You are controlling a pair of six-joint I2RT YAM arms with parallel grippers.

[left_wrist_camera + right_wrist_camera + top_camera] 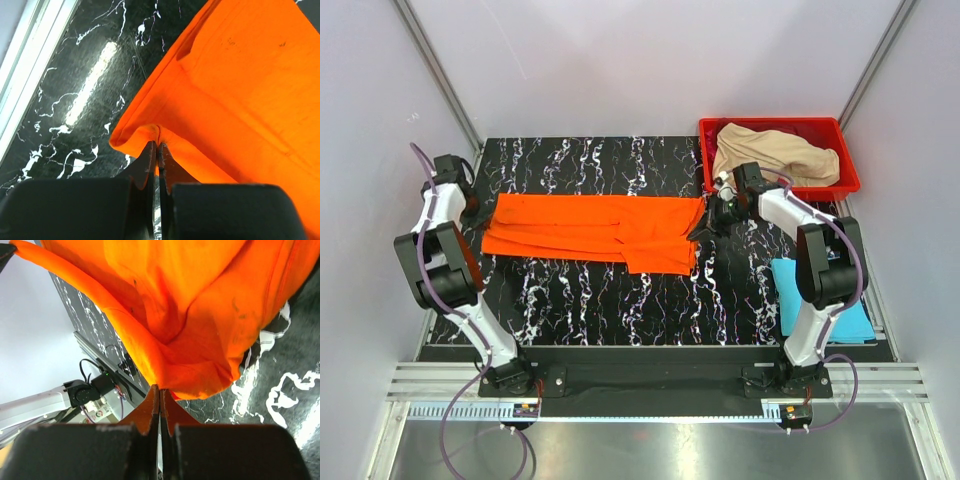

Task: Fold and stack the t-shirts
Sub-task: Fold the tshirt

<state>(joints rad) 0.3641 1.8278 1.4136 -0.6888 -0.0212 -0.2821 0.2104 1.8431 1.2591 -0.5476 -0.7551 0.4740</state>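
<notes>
A bright orange t-shirt lies stretched in a long band across the black marble table. My left gripper is shut on its left end, the cloth pinched between the fingertips. At the right end, my right gripper is shut on the orange cloth, which bunches up from the jaws. A beige t-shirt sits crumpled in the red bin. A light blue t-shirt lies folded at the table's right edge, partly behind the right arm.
The red bin stands at the back right corner. White walls and metal rails close in the table on both sides. The arm bases sit at the near edge.
</notes>
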